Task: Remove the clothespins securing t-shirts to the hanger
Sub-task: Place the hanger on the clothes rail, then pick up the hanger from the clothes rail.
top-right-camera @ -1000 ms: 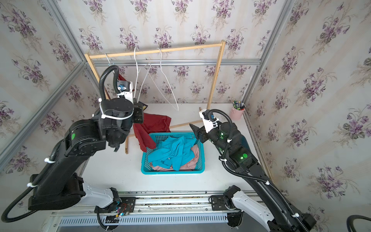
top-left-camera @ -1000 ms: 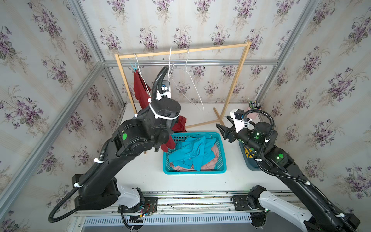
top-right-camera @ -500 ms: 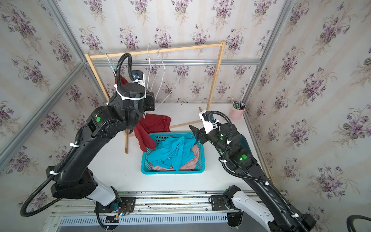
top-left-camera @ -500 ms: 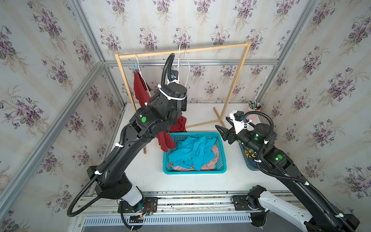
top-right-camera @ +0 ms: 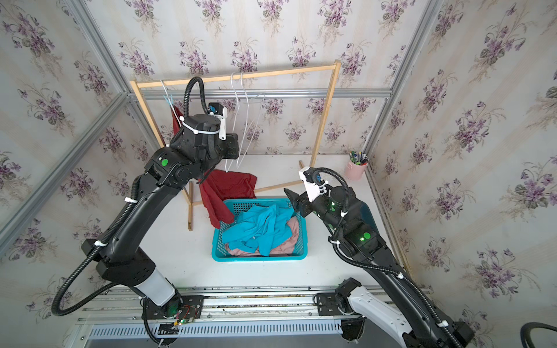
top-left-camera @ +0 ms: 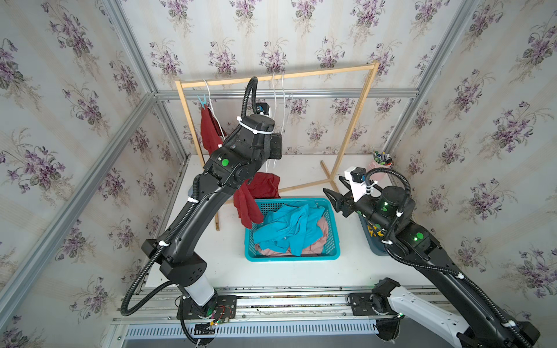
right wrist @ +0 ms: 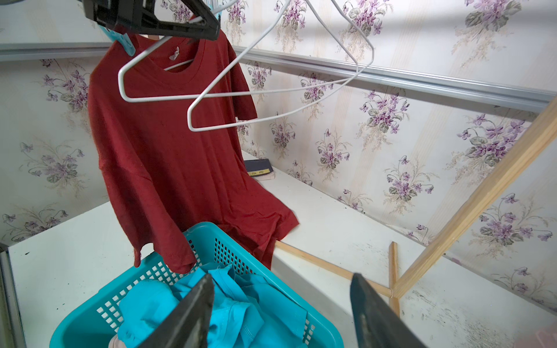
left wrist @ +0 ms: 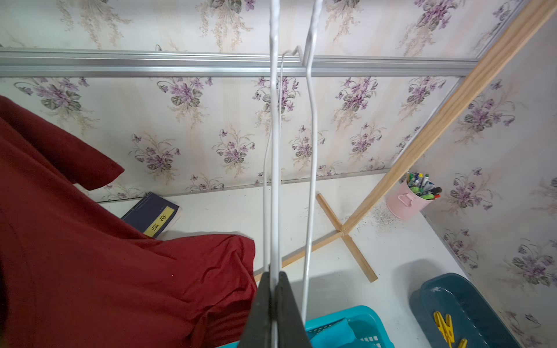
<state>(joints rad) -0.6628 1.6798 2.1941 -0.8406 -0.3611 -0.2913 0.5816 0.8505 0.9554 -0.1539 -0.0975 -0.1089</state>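
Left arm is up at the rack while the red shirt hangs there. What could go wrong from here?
1. The left gripper is shut on a bare hanger, not a pin; pulling may drag it off the rail or snag the second hanger beside it.
2. The red shirt seems held by two blue clothespins, hem draped over the basket rim; once unclipped it may slide onto the table.

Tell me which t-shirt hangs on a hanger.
The dark red t-shirt, held by two blue clothespins; the turquoise t-shirt and pink t-shirt lie in the basket.
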